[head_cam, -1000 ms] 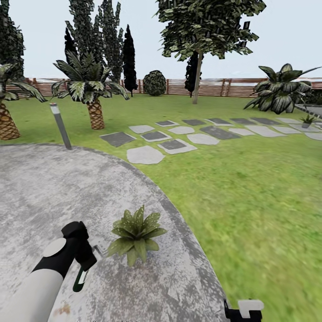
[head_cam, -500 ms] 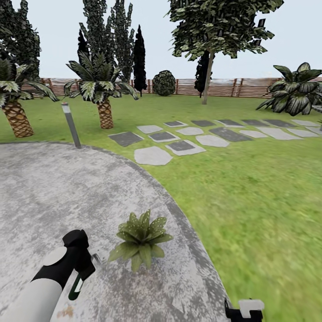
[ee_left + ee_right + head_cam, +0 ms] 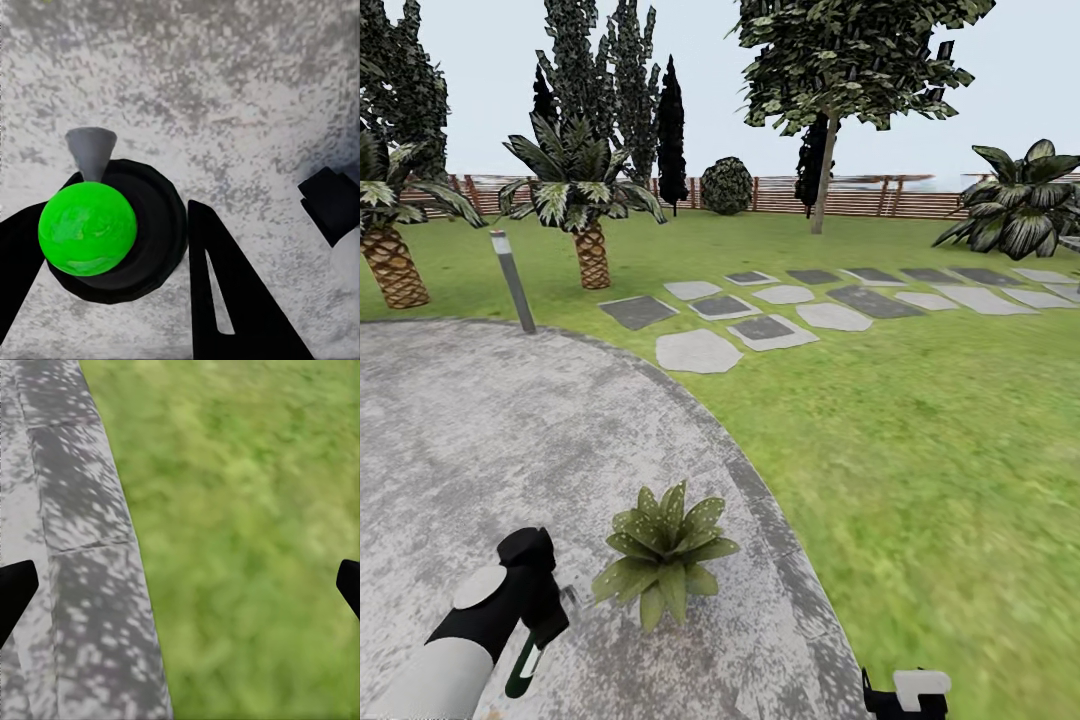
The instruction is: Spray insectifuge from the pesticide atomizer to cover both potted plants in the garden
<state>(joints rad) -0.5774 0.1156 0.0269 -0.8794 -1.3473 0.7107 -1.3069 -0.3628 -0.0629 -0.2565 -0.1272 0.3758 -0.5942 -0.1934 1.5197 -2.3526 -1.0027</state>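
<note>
My left gripper [image 3: 532, 618] has its fingers clamped on the pesticide atomizer [image 3: 523, 660], just beside the potted plant [image 3: 663, 553]. The right gripper [image 3: 180, 585] is spread wide, empty. I judge the nozzle could miss the far leaves and leave coverage patchy.

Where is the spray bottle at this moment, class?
In the head view, the spray bottle is low on the left, held in the left tool above the grey patio, just left of the small potted plant.

Plant [image 3: 663, 560] set on patio [image 3: 480, 440] near its right edge, atomizer [image 3: 523, 662] held left of it, lawn [image 3: 920, 460] right, stepping stones [image 3: 760, 320] behind, fence [image 3: 840, 196] perhaps farthest back
</note>
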